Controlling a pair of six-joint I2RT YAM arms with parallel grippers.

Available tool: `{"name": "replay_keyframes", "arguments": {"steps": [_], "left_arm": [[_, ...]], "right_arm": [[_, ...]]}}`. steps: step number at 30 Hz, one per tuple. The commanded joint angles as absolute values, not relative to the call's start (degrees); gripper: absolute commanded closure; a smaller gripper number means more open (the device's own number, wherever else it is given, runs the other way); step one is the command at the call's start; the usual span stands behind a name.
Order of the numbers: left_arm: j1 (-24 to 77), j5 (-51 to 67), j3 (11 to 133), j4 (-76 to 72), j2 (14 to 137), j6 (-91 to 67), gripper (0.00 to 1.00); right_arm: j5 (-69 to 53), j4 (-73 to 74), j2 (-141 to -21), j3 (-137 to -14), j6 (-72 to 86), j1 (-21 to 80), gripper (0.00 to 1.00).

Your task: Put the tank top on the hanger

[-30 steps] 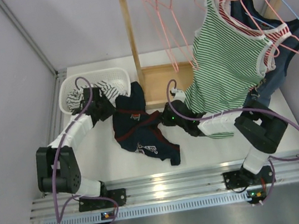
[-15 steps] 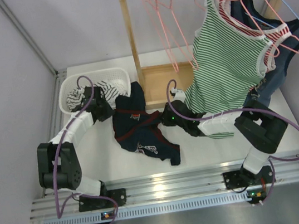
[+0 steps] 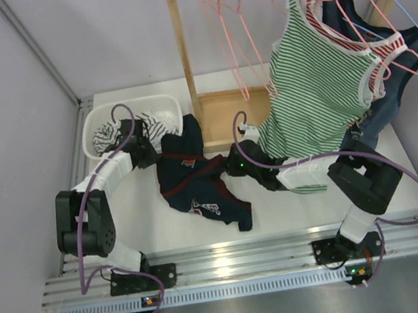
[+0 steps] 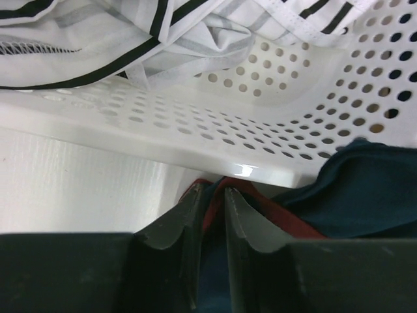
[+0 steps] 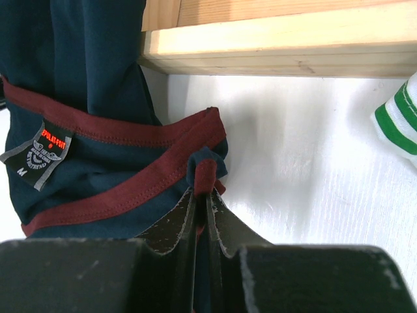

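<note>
Right, the basket (image 3: 130, 102) at left holds a crumpled black-striped white garment (image 4: 130, 39). Just beside its wall, my left fingers (image 4: 194, 207) stand narrow, with maroon trim between them. The tank top (image 3: 197, 182) lies rumpled on the counter (image 3: 149, 228) between the arms. It looks light and limp, so I judge the stitched trim the surest hold. My right fingers (image 5: 184, 218) pinch that trim tight near the wooden tray (image 5: 273, 39).

Navy tank top (image 3: 197, 182) – maroon trim – and pink hanger (image 3: 244, 88).
</note>
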State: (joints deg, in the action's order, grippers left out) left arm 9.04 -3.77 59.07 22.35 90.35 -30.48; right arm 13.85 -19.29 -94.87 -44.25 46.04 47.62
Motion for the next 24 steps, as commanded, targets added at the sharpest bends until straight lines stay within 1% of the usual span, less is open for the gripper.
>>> {"name": "replay_keyframes", "arguments": {"steps": [1,3,4,9,16,24], "left_arm": [[8.8,-6.5,61.2,22.1,91.5,-29.9,0.81],[8.8,-7.2,61.4,22.8,91.9,-30.1,0.91],[8.8,-7.4,61.5,22.9,91.5,-30.1,1.0],[8.9,-7.6,62.1,25.9,85.3,-29.1,1.0],[9.0,-7.3,65.1,31.9,74.2,-26.9,1.0],[9.3,-8.2,68.6,39.2,61.0,-27.4,1.0]], "right_arm": [[14.4,-20.6,-93.4,-45.3,45.0,48.8,0.93],[14.8,-20.3,-92.6,-45.2,44.7,49.0,0.93],[14.9,-20.1,-92.3,-45.1,44.6,49.1,0.93],[16.4,-18.5,-88.7,-45.1,43.0,51.0,0.93],[23.0,-13.5,-81.0,-46.6,39.7,55.8,0.92],[29.2,-5.3,-73.6,-51.5,35.8,61.1,0.93]]}}
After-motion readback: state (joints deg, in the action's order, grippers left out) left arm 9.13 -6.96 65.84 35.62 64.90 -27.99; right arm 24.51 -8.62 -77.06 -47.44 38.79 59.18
